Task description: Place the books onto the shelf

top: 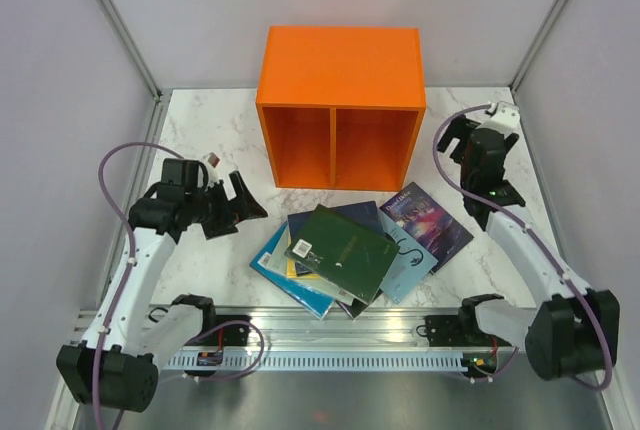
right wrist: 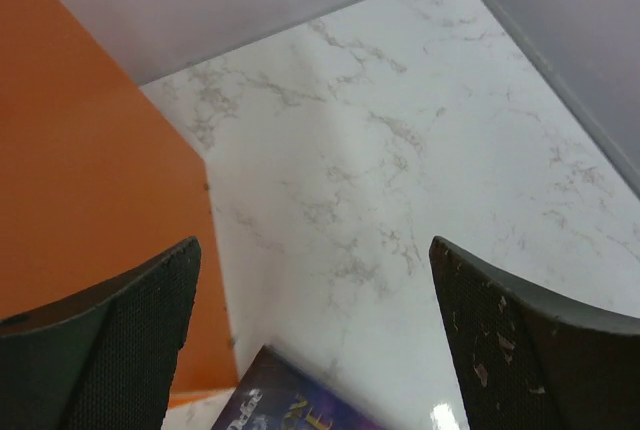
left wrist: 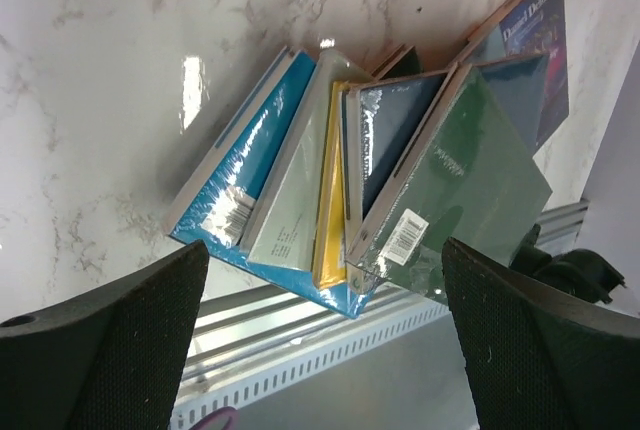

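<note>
**Books** (top: 350,248): loose fanned pile, flat on the table (top: 200,130), near-centre, just in front of the shelf (top: 340,75) opening, between the two arms. None shelved yet; both compartments show only orange inside.

- Top of pile: dark green book (top: 340,248), white barcode label (left wrist: 405,233) at one corner.
- Under it, fanned out to the left: teal book (top: 268,253), yellow book (left wrist: 330,200), navy book (left wrist: 400,135).
- Right side: light blue book (top: 412,258), then purple-galaxy book (top: 432,212), nearest the shelf's right front corner.

**Handling (est.):**
- Thin paperbacks, so prob. light. Stiff enough across the cover but will bow if held by one corner.
- Covers glossy w/ strong glare in left wrist view, so expect slip, book-on-book esp.
- Lying flat, so little room to get a finger under.
- Best hold: an overhanging edge, pinched across the thickness near the spine, where it is stiffest. The green book's lifted edge in left wrist view looks the easiest start.
- Risk: a drag on the top book shifts the ones below.

**Grippers:**
- Left gripper (top: 238,212): fingers spread wide, nothing between them, well above the table at the left of the pile and aimed at it. Not touching.
- Right gripper (top: 452,145): also spread wide and holding nothing, beside the shelf's right wall, above the purple book's far corner.
</note>
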### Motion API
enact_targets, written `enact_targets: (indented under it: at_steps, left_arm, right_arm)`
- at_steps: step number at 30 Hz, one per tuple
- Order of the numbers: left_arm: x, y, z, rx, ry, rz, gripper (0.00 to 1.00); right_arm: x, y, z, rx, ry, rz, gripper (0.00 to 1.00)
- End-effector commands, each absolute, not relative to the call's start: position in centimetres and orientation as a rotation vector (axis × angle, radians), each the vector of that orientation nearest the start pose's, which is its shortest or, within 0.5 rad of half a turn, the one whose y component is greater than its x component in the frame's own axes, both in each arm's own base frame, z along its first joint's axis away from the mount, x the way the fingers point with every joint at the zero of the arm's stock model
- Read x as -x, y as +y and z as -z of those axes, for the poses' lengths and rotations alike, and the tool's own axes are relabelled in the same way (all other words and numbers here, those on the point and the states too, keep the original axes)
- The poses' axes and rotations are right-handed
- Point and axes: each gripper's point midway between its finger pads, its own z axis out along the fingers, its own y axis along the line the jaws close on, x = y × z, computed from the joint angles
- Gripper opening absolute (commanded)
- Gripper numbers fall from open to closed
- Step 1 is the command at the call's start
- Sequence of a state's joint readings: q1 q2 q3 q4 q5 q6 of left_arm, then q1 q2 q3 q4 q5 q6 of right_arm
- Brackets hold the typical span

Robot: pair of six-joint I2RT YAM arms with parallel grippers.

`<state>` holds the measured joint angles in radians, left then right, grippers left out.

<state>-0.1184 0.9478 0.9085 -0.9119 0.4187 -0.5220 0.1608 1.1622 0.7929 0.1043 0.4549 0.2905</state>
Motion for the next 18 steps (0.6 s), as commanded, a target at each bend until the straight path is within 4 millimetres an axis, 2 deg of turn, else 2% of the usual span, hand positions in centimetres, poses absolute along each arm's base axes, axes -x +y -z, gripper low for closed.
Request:
enact_targets:
  at_steps: [1,2,3,4,5,6,7,8,12,15,18]
  left_arm:
    - [-21.8,-11.4,-22.6,0.331,2.362,0.752,1.0]
    - [-21.3,-11.6,-21.9,0.378,2.399,0.759,1.0]
    - [-20.5,-12.0,-19.7,0.429,2.481,0.781,1.0]
    - [-19.2,-13.9,-19.5,0.359,2.521,0.944,1.0]
    - [-19.5,-14.9,-19.5,0.302,2.488,1.027,1.0]
    - [-18.7,-14.8,-18.6,0.333,2.499,1.04,1.0]
    - [-18.9,-14.3,-18.3,0.352,2.488,0.99,1.0]
    - [-18.6,-14.1,-18.1,0.344,2.488,0.971,1.0]
    - [-18.5,-14.5,-18.0,0.259,2.5,0.953,1.0]
    - [-18.6,-15.4,-18.1,0.212,2.474,1.017,0.99]
    - [-19.1,-15.8,-18.2,0.186,2.461,1.034,0.99]
  right_arm:
    - [-33.0,3.8,-17.2,-0.453,2.088,-0.179,0.98]
    - [-32.3,5.3,-17.3,-0.446,2.105,-0.294,0.98]
    - [-31.0,7.2,-17.7,-0.449,2.123,-0.453,0.98]
    - [-29.9,7.7,-16.4,-0.518,2.154,-0.513,0.98]
    - [-29.1,8.1,-15.8,-0.595,2.164,-0.555,0.98]
    - [-27.7,8.4,-14.7,-0.652,2.193,-0.601,0.98]
    - [-26.8,10.0,-14.9,-0.647,2.212,-0.722,0.98]
    - [-26.4,10.5,-15.1,-0.652,2.213,-0.768,0.98]
    - [-24.1,10.9,-16.5,-0.691,2.157,-0.856,0.98]
    - [-22.8,11.8,-16.6,-0.702,2.157,-0.946,0.98]
    - [-21.1,12.4,-13.9,-0.765,2.205,-1.002,0.98]
